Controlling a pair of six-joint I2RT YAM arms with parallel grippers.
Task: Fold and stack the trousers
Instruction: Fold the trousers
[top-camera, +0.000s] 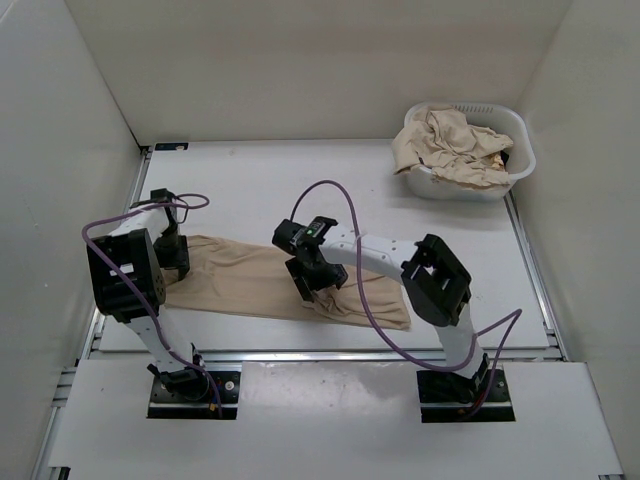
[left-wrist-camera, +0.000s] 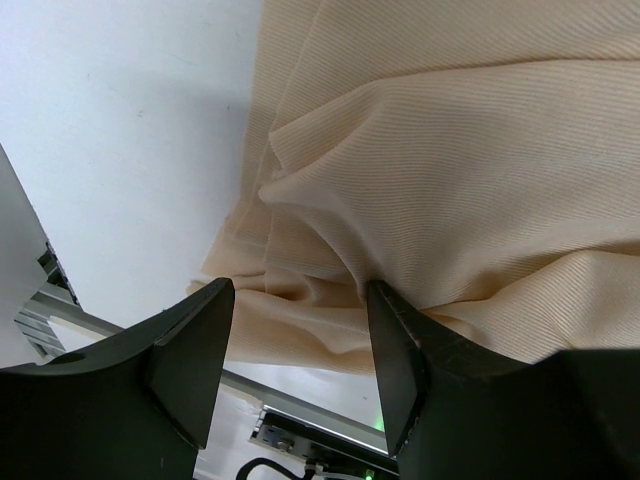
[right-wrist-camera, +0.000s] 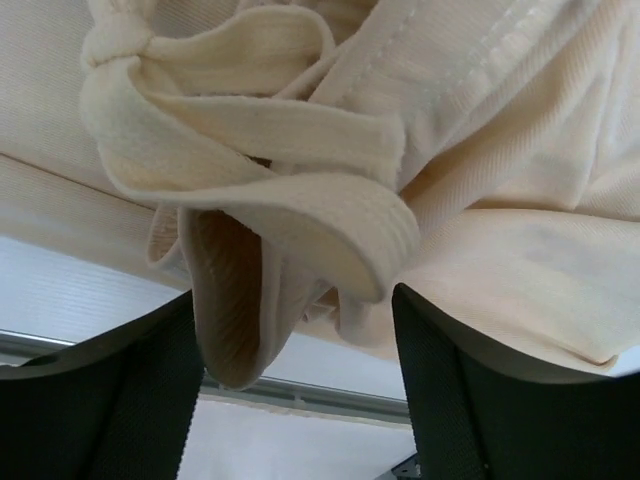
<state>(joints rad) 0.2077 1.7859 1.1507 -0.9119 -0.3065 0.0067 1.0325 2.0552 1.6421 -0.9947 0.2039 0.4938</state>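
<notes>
One pair of tan trousers (top-camera: 240, 282) lies flat across the near part of the table, from the left arm to past the right arm. My left gripper (top-camera: 177, 264) stands over its left end. In the left wrist view the left gripper (left-wrist-camera: 295, 300) is open, with rumpled fabric (left-wrist-camera: 450, 180) against the right finger (left-wrist-camera: 395, 350) and nothing pinched. My right gripper (top-camera: 318, 285) is over the middle of the pair. In the right wrist view the right gripper (right-wrist-camera: 295, 310) is open, and a knotted drawstring loop (right-wrist-camera: 250, 130) and a bunched fold of cloth hang between its fingers.
A white slotted laundry basket (top-camera: 523, 132) at the far right holds more crumpled tan trousers (top-camera: 450, 145). White walls enclose the table on three sides. A metal rail (top-camera: 330, 352) runs along the near edge, just below the trousers.
</notes>
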